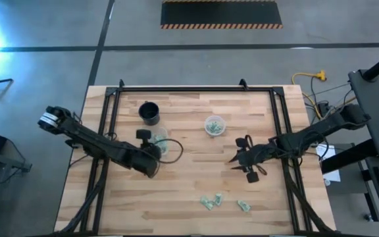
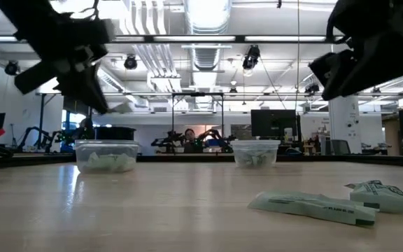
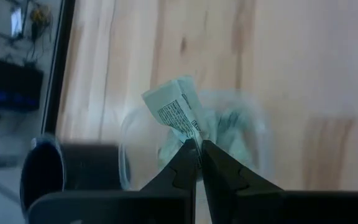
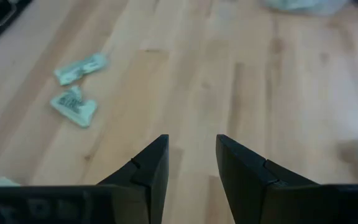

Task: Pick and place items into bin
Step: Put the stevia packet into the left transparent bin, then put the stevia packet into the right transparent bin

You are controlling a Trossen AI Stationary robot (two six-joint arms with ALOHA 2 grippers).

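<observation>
The items are small pale green-and-white wrappers. One wrapper (image 3: pixel 174 107) is in my left gripper (image 3: pixel 197 147), which is shut on it above a clear bin (image 3: pixel 253 134) that holds more wrappers, beside a black cup (image 3: pixel 42 177). In the high view my left gripper (image 1: pixel 155 151) stands at the table's left middle. My right gripper (image 4: pixel 191 155) is open and empty above bare wood at the right middle (image 1: pixel 237 157). Loose wrappers (image 4: pixel 74 106) (image 1: pixel 210 201) (image 1: pixel 243 206) lie flat near the table's front edge. My left gripper pinches the wrapper by its lower end (image 3: pixel 190 135) between the tips of its two fingers. The fingers slant downward. The wrapper sticks out beyond the fingertips, lifted clear, over the clear bin's mouth.
A second clear bin (image 1: pixel 214 125) with wrappers stands at the table's middle, toward the far edge. The black cup (image 1: pixel 149 113) stands at the far left. A black frame (image 1: pixel 196 89) runs along the far edge and both sides. Bare wood lies between the two arms.
</observation>
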